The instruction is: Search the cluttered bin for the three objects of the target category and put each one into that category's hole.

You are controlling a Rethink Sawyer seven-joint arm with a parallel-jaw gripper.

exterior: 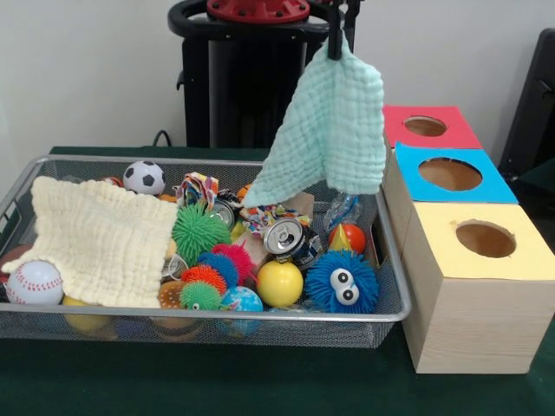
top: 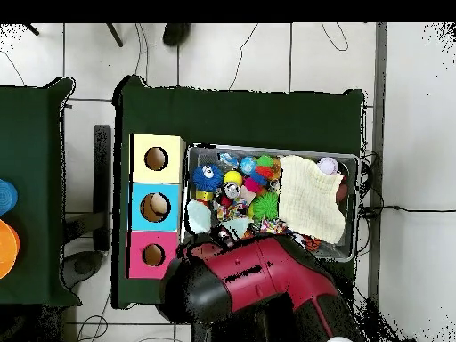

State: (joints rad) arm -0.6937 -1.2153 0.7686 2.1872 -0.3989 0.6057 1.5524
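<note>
gripper (exterior: 335,45) is pinched shut on the top corner of a mint green cloth (exterior: 329,130). the cloth is a soft waffle-weave square, hanging limp above the right end of the bin (exterior: 392,251); its lower edge sits about level with the clutter, and i can't tell if it touches. the bin is a shallow silver wire-mesh basket with a metal rim, on a dark green table cover (exterior: 260,381).

a pale yellow cloth (exterior: 95,238) with the same quilted weave lies flat over the bin's left end. around it: a baseball (exterior: 35,282), a small soccer ball (exterior: 144,177), a spiky green ball (exterior: 199,230), a fuzzy blue ball with googly eyes (exterior: 342,282), a smooth yellow ball (exterior: 279,283) and a dented metal can (exterior: 286,237).

right of the bin stand three pale wooden boxes. the hole (exterior: 425,126) is round, cut in the red top of the farthest box, with the blue-topped box (exterior: 451,173) and yellow-topped box (exterior: 481,238) nearer.
</note>
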